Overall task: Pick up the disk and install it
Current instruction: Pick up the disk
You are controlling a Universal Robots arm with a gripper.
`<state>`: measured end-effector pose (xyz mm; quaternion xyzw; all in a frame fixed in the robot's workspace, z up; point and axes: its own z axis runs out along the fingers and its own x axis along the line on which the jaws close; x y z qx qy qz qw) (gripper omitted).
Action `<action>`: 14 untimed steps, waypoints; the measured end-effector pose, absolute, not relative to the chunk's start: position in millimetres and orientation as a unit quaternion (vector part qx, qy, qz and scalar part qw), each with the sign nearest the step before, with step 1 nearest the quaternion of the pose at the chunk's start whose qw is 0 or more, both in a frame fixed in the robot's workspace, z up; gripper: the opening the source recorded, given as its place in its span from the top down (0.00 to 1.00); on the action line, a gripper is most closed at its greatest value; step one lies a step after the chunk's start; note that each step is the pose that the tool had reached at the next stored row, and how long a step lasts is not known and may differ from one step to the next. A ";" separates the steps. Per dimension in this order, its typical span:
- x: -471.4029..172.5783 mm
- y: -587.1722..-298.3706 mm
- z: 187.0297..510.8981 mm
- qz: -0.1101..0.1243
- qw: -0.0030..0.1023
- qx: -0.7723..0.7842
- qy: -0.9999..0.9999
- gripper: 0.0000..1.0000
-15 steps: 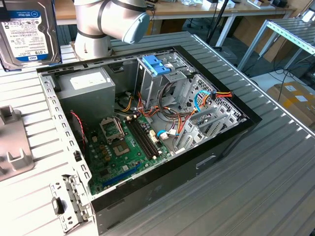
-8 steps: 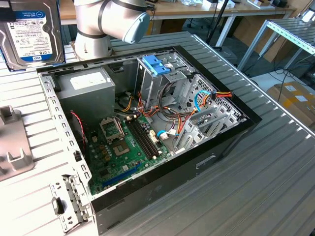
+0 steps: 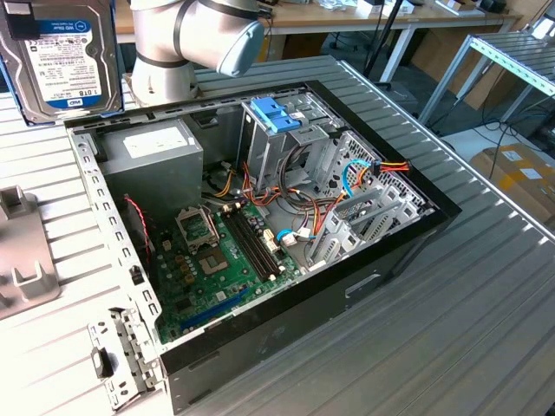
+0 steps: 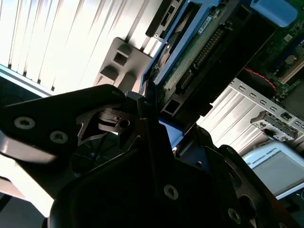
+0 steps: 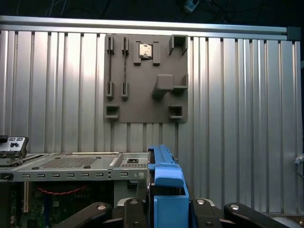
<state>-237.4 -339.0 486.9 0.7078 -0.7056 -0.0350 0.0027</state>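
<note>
- The claw point(image 5: 166, 210) is clamped on the disk point(image 5: 166, 183), a flat dark hard drive framed in bright blue plastic rails. In the first wrist view its black fingers point(image 5: 137, 209) press the blue rail from both sides.
- In the exterior view the disk point(image 3: 56, 56) hangs in the air, upright, label facing out. It sits at the exterior view's left, off to the side of the open black-and-grey computer case point(image 3: 434, 206), and is not yet installed.
- Risk one, by my reckoning: the grip looks to sit on smooth plastic at one end. A jolt could let the drive swing or slip down onto the ribbed metal bench point(image 3: 451, 329) or the grey moulded fixture plate point(image 5: 142, 102).
- Risk two: the bay area by the pale blue twin-tabbed bracket point(image 3: 276, 113) looks tight. A tilted approach could jam a rail against the grey metal around it.
- Risk three: the loose orange, red and yellow cables point(image 3: 381, 166) lie close by and could snag or get pinched.
- If the drive drops inside the case, the green motherboard point(image 3: 217, 269) takes the hit.
</note>
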 end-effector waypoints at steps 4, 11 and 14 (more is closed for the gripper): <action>-233.3 -340.0 487.0 -0.035 0.003 0.708 -0.706 0.63; -224.4 -342.1 486.9 -0.035 0.003 0.708 -0.706 0.63; -220.8 -342.9 486.9 -0.035 0.003 0.708 -0.706 0.63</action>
